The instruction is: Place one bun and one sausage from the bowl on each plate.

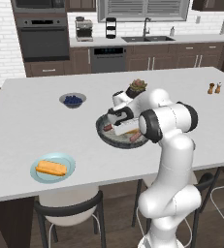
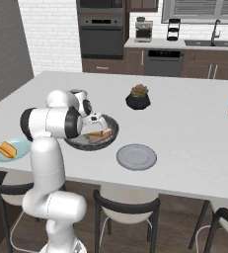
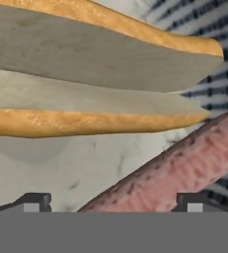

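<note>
**Open hand low over the bowl**

Down inside the big dark bowl point(image 1: 104, 134), right over the food: the gripper point(image 3: 113, 203). Jaws spread wide apart, nothing held between them. Two small dark fingertips point(image 3: 32, 202) at the bottom of the hand view, one on each side, touching neither bun nor sausage.

Just ahead of the hand, very close: a split bun point(image 3: 86, 74), golden crust along top and bottom, pale soft inside showing. Lying on the pale speckled floor of the bowl. Next to it, a reddish-brown sausage point(image 3: 184, 168), slanting up to the right, its lower end between the two fingertips. Dark ribbed rim of the bowl at the right, behind bun and sausage.

From the base views: bowl near the middle of the white counter point(image 1: 26, 131), partly hidden by the white arm. A bit of bun point(image 2: 96, 133) and sausage point(image 2: 100, 140) peeking out inside it.

To the robot's left, near the counter's front edge: a pale blue-green plate point(image 1: 67, 162) with an orange-golden bun point(image 1: 51, 168) lying on it. To the right of the bowl, close by: a grey plate point(image 2: 136, 156), bare.

Farther back: a small bowl of blueberries point(image 1: 72, 100) and a black plant pot point(image 2: 137, 100).
</note>
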